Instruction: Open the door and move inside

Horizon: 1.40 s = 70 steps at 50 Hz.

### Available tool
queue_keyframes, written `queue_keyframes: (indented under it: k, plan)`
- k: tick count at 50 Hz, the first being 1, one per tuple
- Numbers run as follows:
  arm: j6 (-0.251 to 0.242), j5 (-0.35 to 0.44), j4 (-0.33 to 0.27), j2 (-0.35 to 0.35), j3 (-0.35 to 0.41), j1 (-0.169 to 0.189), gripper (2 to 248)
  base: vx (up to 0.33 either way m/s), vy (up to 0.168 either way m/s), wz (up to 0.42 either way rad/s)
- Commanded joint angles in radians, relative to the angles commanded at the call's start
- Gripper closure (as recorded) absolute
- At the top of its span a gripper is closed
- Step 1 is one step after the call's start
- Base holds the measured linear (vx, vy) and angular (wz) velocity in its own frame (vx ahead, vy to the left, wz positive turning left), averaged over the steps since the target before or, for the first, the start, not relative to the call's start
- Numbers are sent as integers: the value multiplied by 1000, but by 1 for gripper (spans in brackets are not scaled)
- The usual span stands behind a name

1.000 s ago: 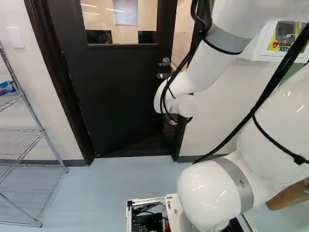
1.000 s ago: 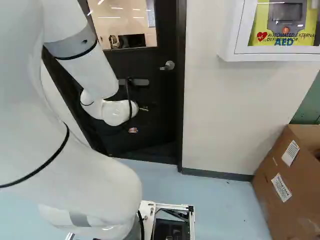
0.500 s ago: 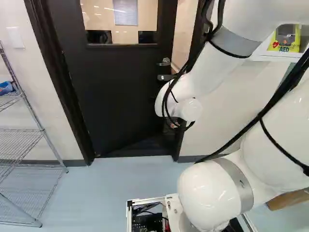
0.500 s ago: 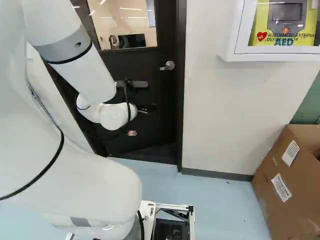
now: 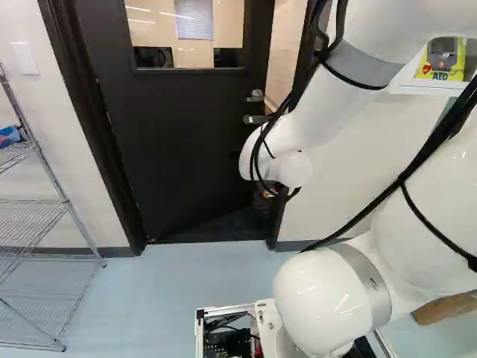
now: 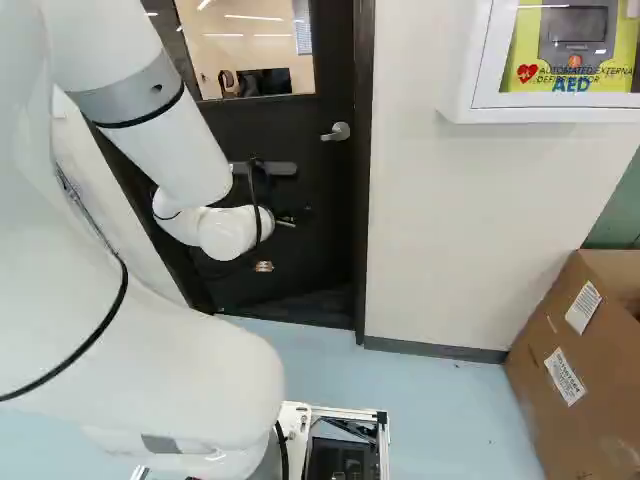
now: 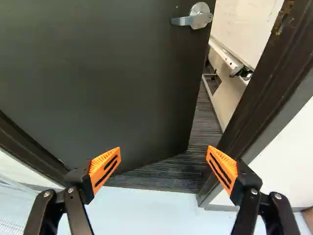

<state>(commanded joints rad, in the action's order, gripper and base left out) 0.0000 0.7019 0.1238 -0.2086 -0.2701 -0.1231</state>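
Fingers spread and empty, the gripper [image 7: 164, 148] faces the ajar door [image 7: 122, 73] on its handle [image 7: 198, 19] side, probably to push it wider.

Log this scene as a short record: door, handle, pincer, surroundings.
door: ajar, swung away into the room beyond
gap: between the door's handle side and the door frame
lever handle: on the door, ungripped
pincer: open, nothing gripped
right base view, right side: AED cabinet above, cardboard box below
left base view, left edge: wire shelving unit
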Motion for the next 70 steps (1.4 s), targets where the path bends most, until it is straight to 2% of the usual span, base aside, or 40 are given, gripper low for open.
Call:
queue_keyframes:
  k: [34, 70]
  plan:
    - [0, 0, 0, 0, 0, 0, 3, 95, 79, -29]
    - [0, 0, 0, 0, 0, 0, 3, 107, 101, -275]
